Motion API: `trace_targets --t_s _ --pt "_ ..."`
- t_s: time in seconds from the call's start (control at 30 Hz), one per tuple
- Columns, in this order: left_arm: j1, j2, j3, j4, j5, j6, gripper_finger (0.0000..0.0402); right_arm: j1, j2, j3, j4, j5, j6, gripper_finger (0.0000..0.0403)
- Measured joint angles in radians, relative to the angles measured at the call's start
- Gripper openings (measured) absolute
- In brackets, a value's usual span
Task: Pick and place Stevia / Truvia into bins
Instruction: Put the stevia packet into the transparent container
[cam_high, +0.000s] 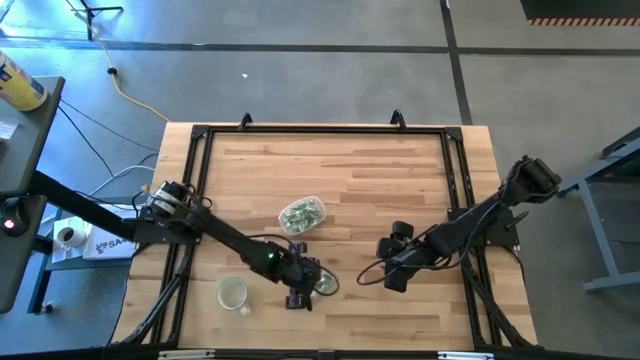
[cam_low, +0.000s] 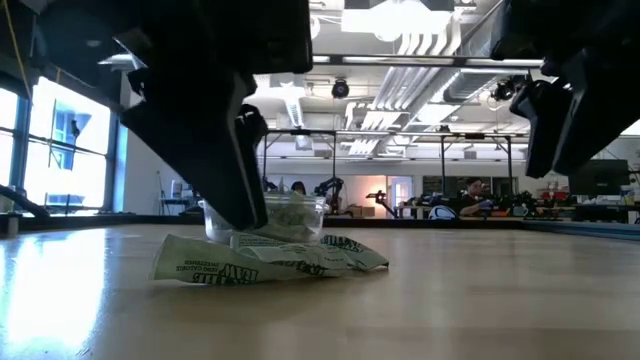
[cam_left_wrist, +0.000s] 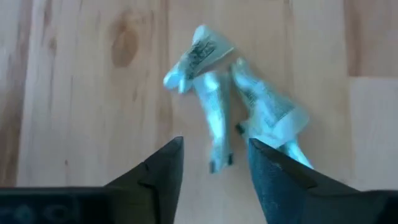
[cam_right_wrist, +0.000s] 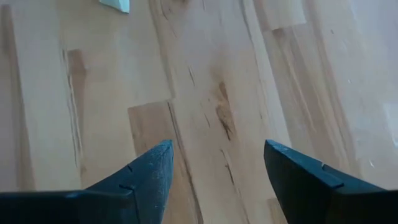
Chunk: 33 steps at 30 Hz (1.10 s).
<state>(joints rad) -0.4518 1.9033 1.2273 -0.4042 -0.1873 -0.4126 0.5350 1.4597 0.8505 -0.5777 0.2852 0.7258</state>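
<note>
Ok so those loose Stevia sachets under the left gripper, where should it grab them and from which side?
Probably from straight above. The Stevia sachets lie flat and crumpled on the wooden table, so the open left gripper should close across the narrow middle strip that already lies between its fingers, where the raised folds give some purchase.

Overhead and low views share the table (cam_high: 400, 170)
</note>
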Motion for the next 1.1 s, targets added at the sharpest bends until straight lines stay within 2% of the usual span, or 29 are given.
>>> trace_targets --t_s 0.2,0.33,0.43,0.57,0.63,0.77,0.83,0.97,1.1 --pt "0.010 0.010 0.000 0.006 0.010 0.038 0.0150 -0.011 0.000 0.000 0.003 0.010 0.000 0.0239" --pt "0.006 0.043 0.002 0.031 0.074 0.043 0.0116 -0.019 0.000 0.000 0.001 0.020 0.000 0.0242" --pt "-0.003 0.061 0.001 0.043 0.095 0.040 0.0107 -0.025 0.000 0.000 0.000 0.019 -0.001 0.0243" --pt "-0.008 0.065 0.003 0.028 0.078 0.038 0.0104 -0.033 0.000 0.000 -0.003 0.016 -0.007 0.0243" --pt "-0.006 0.063 0.010 -0.002 0.063 0.019 0.0089 -0.038 0.000 0.000 -0.005 0.016 -0.008 0.0243" --pt "0.001 0.064 0.104 -0.218 0.030 0.018 0.0029 -0.056 0.000 0.000 -0.009 0.015 -0.008 0.0243" --pt "0.013 0.064 0.187 -0.343 0.000 0.014 0.0030 -0.067 0.000 0.000 -0.016 0.012 -0.011 0.0243" --pt "0.035 0.063 0.345 -0.603 -0.129 0.019 0.0037 -0.089 0.000 0.000 -0.017 -0.002 -0.029 0.0243" --pt "0.134 0.042 0.385 -0.771 -0.195 0.064 0.0033 -0.112 0.000 0.000 -0.017 0.000 -0.049 0.0243"
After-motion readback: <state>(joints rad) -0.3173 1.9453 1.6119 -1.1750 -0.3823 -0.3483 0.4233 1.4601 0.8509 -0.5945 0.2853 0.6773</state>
